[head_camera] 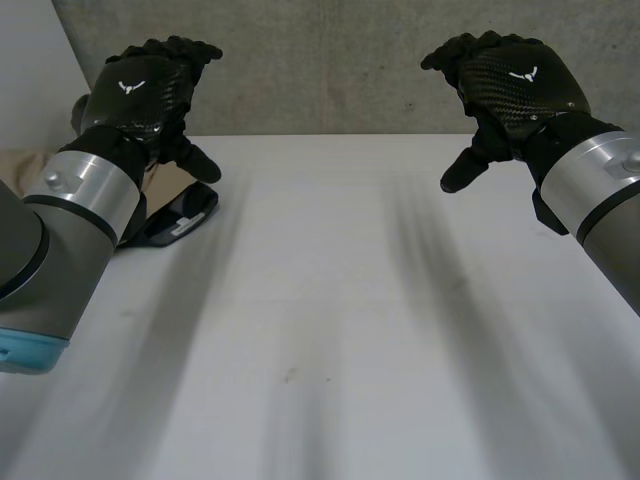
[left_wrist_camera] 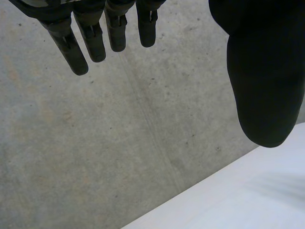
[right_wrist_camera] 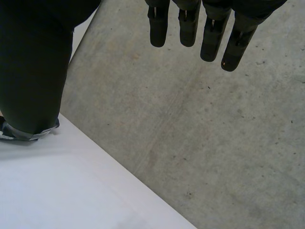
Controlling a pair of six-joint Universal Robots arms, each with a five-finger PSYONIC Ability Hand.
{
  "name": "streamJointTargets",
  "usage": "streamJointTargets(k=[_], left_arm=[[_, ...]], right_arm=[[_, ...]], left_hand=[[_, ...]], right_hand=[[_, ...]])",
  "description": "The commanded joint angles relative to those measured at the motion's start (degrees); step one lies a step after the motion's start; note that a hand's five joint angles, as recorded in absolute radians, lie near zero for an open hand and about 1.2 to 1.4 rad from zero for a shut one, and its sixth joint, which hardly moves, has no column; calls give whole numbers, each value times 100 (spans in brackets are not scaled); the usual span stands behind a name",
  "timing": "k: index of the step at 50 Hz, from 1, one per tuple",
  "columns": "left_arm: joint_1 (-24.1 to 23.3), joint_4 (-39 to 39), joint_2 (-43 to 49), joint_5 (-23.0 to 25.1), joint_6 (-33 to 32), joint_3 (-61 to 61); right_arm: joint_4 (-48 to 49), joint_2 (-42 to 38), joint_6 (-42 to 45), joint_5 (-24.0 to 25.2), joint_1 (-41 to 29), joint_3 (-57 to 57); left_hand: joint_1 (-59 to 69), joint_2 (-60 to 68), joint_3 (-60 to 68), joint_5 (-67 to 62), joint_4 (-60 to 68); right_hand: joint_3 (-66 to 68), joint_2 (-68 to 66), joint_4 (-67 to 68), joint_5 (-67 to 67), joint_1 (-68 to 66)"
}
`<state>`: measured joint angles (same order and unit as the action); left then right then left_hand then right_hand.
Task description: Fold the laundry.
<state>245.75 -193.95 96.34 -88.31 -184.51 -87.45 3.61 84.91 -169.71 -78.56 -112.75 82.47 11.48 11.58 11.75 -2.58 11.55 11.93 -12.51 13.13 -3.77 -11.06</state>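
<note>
Beige cloth [head_camera: 22, 165] lies at the far left corner of the table [head_camera: 330, 300], mostly hidden behind the left arm. A dark item [head_camera: 185, 215] touches it on the table side; can't tell what it is. Left hand [head_camera: 140, 90] hovers over that corner, fingers [left_wrist_camera: 95, 43] loosely extended, thumb spread, holding nothing. Right hand [head_camera: 510, 80] is raised above the far right edge, fingers [right_wrist_camera: 190, 28] relaxed and apart from the thumb, also holding nothing. Grey concrete wall [head_camera: 330, 60] runs behind the far edge.

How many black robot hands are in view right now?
2. The black left hand hangs above the far left of the white table, the black right hand above its far right; both open, holding nothing.
</note>
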Motion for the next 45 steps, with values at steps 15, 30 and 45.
streamJointTargets(k=[15, 30, 45], left_arm=[[2169, -249, 1957, 297, -3203, 122], [2636, -372, 3917, 737, -4128, 1554], [2487, -1031, 4403, 631, -4084, 2145]], right_arm=[[-9, -53, 87, -2, -11, 24], [-9, -185, 219, -11, -11, 94], [0, -211, 298, -11, -11, 121]], left_hand=[[8, -2, -19, 102, 1], [496, 486, 469, -386, 489], [6852, 6842, 6825, -6742, 6845]], right_hand=[[-193, 251, -313, 377, 106], [-193, 251, -313, 377, 106], [-193, 251, -313, 377, 106]])
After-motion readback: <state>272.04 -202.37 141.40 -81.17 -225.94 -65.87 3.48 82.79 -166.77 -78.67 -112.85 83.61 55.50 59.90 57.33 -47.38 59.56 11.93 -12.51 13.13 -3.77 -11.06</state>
